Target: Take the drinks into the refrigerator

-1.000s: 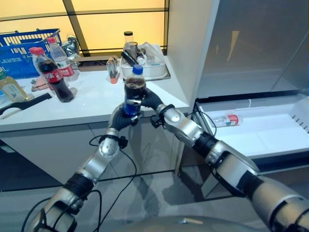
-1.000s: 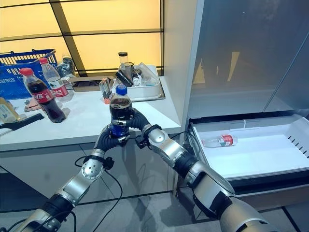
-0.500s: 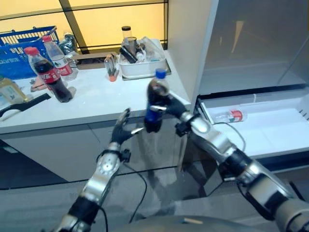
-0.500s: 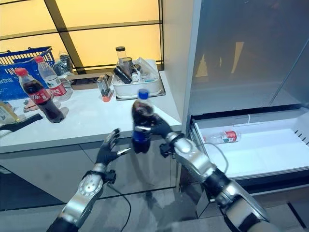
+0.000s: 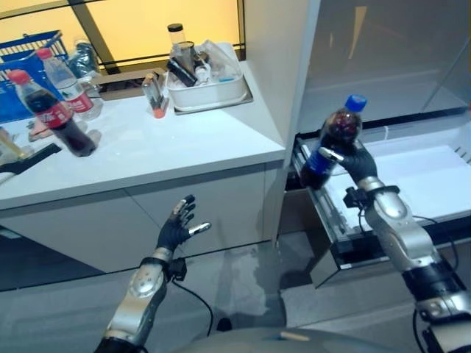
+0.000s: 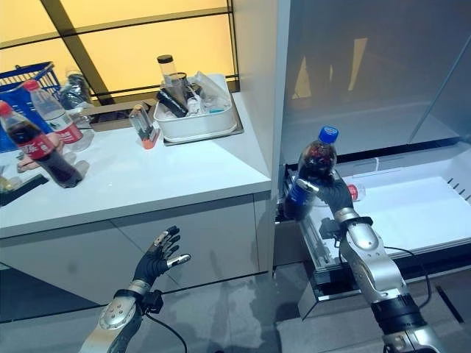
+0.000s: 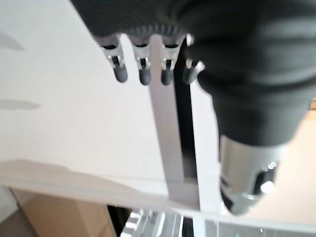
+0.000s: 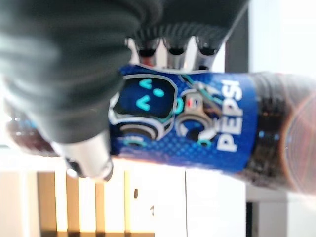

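- My right hand (image 5: 358, 163) is wrapped round the dark cola bottle with blue label and cap (image 5: 331, 141), tilted toward the open white refrigerator drawer (image 5: 412, 184) for loading.
- My left hand (image 5: 176, 229) hangs low, fingers spread, empty.

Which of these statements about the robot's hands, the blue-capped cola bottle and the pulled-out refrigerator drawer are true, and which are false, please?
1. The right robot hand grips the blue-capped cola bottle. True.
2. The left robot hand holds a bottle. False: it is empty, fingers spread, low in front of the counter.
3. The refrigerator drawer is pulled out. True.
4. The held bottle already lies in the drawer. False: it is in the air at the drawer's near corner.
5. A red-capped cola bottle stands on the counter. True.
6. The white tray on the counter has nothing in it. False: it holds several items.
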